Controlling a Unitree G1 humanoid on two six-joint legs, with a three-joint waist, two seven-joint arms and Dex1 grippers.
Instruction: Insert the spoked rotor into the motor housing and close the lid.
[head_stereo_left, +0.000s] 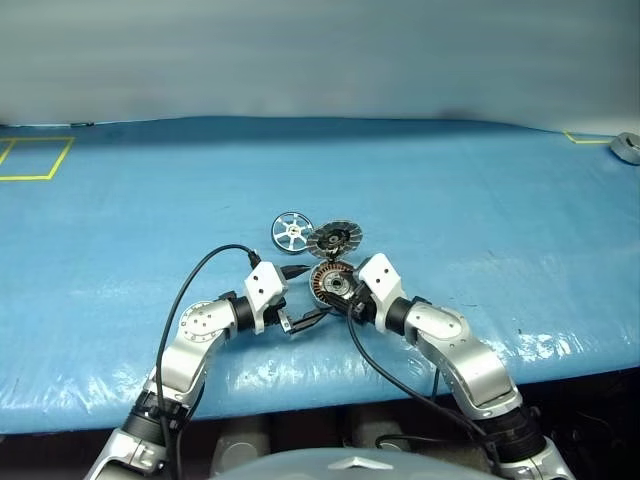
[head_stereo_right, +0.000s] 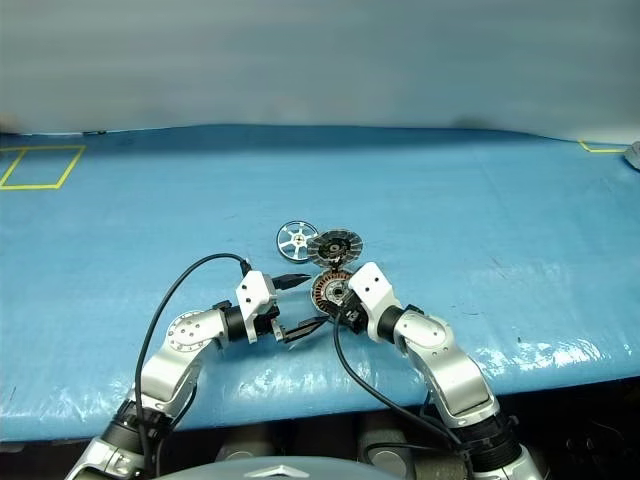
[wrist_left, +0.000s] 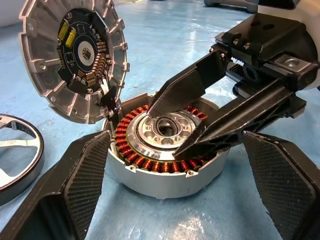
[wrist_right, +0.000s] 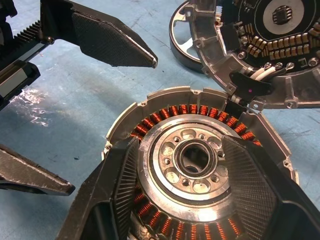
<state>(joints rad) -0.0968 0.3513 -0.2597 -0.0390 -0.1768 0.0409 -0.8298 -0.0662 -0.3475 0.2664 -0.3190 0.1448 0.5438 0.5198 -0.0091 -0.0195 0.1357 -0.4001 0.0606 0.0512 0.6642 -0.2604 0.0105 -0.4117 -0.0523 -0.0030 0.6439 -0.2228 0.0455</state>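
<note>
The motor housing (head_stereo_left: 333, 285) lies on the blue table, its copper windings ringing a silver hub (wrist_right: 194, 159). The lid (head_stereo_left: 335, 240) stands tilted against the housing's far edge, joined to it by short wires, with its circuit-board face (wrist_left: 82, 50) showing. Just beyond and to the left, the spoked rotor (head_stereo_left: 291, 232) lies flat on the table. My right gripper (head_stereo_left: 346, 293) is over the housing, open, one finger (wrist_right: 125, 190) on each side of the hub. My left gripper (head_stereo_left: 305, 295) is wide open at the housing's left side, and its fingers (wrist_left: 75, 185) hold nothing.
The table (head_stereo_left: 480, 200) is covered in blue sheet, and its front edge runs just below my arms. A yellow tape square (head_stereo_left: 30, 158) marks the far left. A grey object (head_stereo_left: 626, 147) sits at the far right edge. Black cables loop from both wrists.
</note>
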